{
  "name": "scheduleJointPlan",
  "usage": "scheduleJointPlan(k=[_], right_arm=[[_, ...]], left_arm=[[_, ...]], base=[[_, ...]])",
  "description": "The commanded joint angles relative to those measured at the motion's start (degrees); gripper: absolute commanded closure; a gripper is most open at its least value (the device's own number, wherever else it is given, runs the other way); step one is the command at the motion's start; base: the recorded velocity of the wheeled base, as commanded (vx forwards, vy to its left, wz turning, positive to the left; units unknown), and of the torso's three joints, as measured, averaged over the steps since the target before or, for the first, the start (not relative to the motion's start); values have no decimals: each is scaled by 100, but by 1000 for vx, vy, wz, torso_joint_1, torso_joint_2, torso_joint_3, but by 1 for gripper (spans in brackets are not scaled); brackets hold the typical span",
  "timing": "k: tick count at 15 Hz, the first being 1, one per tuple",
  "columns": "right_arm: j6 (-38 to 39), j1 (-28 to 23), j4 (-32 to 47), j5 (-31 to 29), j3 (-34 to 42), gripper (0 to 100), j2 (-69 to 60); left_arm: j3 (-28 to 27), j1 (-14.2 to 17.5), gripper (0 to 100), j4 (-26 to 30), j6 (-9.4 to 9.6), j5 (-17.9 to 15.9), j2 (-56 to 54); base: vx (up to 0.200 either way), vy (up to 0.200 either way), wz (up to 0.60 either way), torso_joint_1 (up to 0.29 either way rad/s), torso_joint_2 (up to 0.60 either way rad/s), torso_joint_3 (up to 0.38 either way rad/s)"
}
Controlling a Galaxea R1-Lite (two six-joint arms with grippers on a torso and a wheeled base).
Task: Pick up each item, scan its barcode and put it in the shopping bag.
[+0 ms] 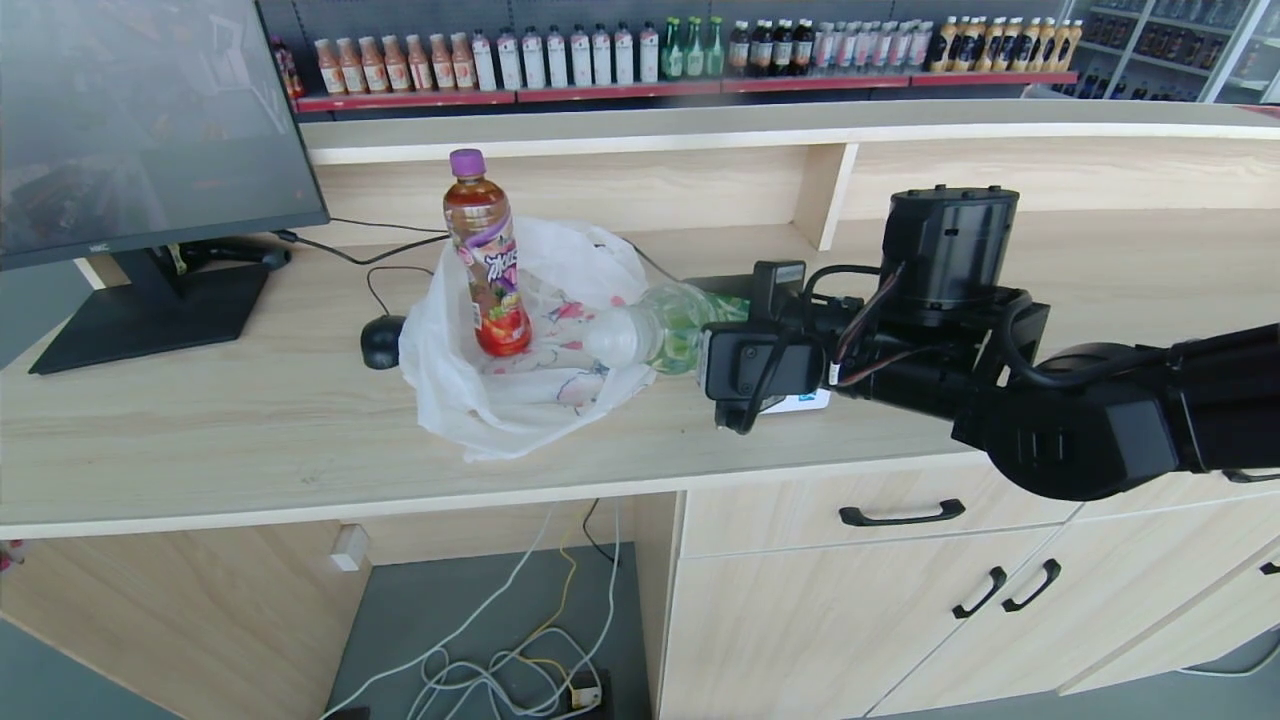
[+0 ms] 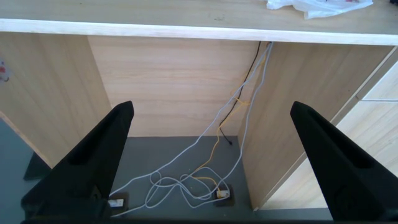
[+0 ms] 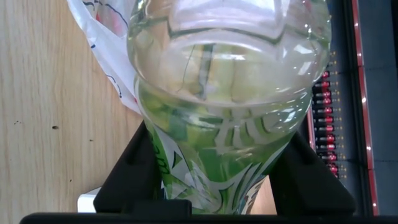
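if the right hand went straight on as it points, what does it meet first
Most likely the bag: the bottle in the right hand leads, its far end at the bag's side. The tea bottle stands beyond; depth is unclear.

Monitor, mouse on counter; cables beneath; bottle shelf behind.

A: How many bottles are there by the counter?
B: Two: one tea bottle with a purple cap and one clear bottle with a green label.
A: And bags?
B: One shopping bag, plus one monitor and one mouse.
A: Grippers?
B: Two, a left gripper and a right gripper
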Motion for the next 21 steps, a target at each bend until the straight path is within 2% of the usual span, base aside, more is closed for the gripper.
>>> scheduleJointPlan(k=[1,12,14,17,19,21], right_arm=[[16,1,1,2,-24,100,-13],[499,80,-16,116,-68,100,-576],[851,80,-16,133,-42,100,-796],[1598,72,-166,502,11,100,-945],[2389,72,-965,573,530,100,-1095],[3373,80,-2275,573,1268,100,-1095]], left_arm=[[0,2,0,-1,0,0,-2],[0,2,0,-1,0,0,-2],[0,2,0,-1,0,0,-2],[0,2,0,-1,0,0,-2],[0,2,0,-1,0,-9,-2],[0,2,0,-1,0,0,-2]], base=[[0,0,0,0,0,0],[0,0,0,0,0,0],[0,0,0,0,0,0],[0,0,0,0,0,0],[0,0,0,0,0,0],[0,0,0,0,0,0]])
